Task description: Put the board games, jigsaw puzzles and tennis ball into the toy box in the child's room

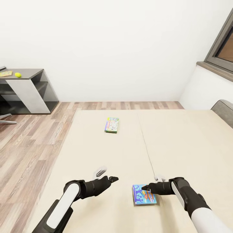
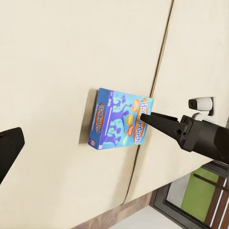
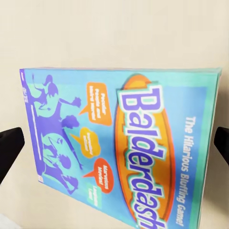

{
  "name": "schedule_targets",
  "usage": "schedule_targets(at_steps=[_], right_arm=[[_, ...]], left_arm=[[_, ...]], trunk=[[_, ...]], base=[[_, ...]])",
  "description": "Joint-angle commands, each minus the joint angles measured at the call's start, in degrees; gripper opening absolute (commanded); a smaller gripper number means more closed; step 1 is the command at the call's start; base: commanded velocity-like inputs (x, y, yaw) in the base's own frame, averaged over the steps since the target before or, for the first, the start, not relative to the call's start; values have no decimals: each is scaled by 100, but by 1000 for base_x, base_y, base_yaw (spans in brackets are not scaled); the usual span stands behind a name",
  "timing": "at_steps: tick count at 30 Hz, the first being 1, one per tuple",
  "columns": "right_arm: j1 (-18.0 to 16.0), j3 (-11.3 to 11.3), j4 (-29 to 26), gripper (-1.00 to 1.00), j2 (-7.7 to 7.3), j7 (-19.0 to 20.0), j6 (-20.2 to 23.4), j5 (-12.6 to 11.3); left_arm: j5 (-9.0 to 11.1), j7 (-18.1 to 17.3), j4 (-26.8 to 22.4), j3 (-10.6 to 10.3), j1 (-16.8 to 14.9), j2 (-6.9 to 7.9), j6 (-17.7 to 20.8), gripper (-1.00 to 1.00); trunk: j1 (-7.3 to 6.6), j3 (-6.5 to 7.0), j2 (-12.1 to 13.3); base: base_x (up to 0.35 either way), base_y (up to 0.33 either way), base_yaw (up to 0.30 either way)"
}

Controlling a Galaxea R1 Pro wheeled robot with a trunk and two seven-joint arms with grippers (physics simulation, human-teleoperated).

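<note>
On the bed's beige cover [image 1: 181, 142] lie two board games. The blue "Balderdash" box [image 1: 144, 194] [image 2: 119, 125] [image 3: 119, 148] is near me, and the green-edged one [image 1: 111, 125] lies farther off, near the bed's far edge. My right gripper [image 1: 145, 187] [image 3: 114, 145] hangs open over the Balderdash box, one black finger [image 3: 9, 152] past each short end. My left gripper [image 1: 111, 179] is open over bare cover, to the left of that box. On the table [image 1: 30, 72] at far left rest the tennis ball [image 1: 17, 74] and a jigsaw puzzle [image 1: 5, 73]. The toy box is out of view.
Wood-plank floor [image 1: 35, 136] runs between the bed and the table. A grey headboard [image 1: 225, 110] and a dark-framed window [image 1: 220, 48] stand at the right. The white wall is behind the bed.
</note>
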Motion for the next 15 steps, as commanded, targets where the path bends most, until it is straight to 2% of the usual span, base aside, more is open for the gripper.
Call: schedule_targets(at_steps=[1, 15], right_arm=[[-2, -12, -5, 100, 1, 8, 43, -17], [-1, -18, -6, 100, -5, 4, 52, -17]], left_arm=[[59, 58, -6, -9, -4, 5, -2, 100], [60, 58, -6, -11, -4, 4, -2, 100]], trunk=[[0, -4, -2], [0, -4, -2]], base=[[0, 0, 0], [0, 0, 0]])
